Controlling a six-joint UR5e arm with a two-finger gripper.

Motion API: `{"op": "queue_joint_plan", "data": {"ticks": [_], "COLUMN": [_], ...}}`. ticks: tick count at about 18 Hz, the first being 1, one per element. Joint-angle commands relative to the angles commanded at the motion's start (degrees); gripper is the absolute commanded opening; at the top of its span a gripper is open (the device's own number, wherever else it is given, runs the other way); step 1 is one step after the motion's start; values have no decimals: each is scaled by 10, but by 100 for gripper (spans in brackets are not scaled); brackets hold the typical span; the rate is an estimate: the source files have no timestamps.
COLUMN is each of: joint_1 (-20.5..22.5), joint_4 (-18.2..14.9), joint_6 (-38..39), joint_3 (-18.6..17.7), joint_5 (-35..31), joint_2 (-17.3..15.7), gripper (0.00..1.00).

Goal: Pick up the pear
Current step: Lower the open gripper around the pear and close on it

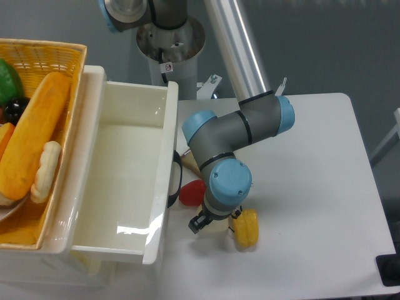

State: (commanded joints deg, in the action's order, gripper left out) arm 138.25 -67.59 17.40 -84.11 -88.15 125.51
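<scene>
While the gripper [201, 223] hangs low at lower centre of the frame, the step looks like closing in on the pear [217, 226] — only a pale sliver shows under the wrist, between the red pepper [192, 192] and yellow bell pepper [245, 227]. The jaws are spread wide. Next comes a clean pinch — both peppers crowd it, the white bin [170, 144] near its left.

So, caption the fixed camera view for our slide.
UR5e gripper lowered between red pepper and yellow bell pepper, beside white bin.
</scene>
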Motion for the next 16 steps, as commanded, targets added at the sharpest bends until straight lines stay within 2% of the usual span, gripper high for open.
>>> {"op": "queue_joint_plan", "data": {"ticks": [2, 5, 11, 16], "joint_1": [0, 0, 1, 3], "joint_4": [0, 0, 1, 1], "joint_6": [0, -1, -17, -83], "joint_3": [0, 0, 11, 14], "joint_5": [0, 0, 0, 1], "joint_2": [0, -2, -17, -47], "gripper": [62, 52, 52, 52]}}
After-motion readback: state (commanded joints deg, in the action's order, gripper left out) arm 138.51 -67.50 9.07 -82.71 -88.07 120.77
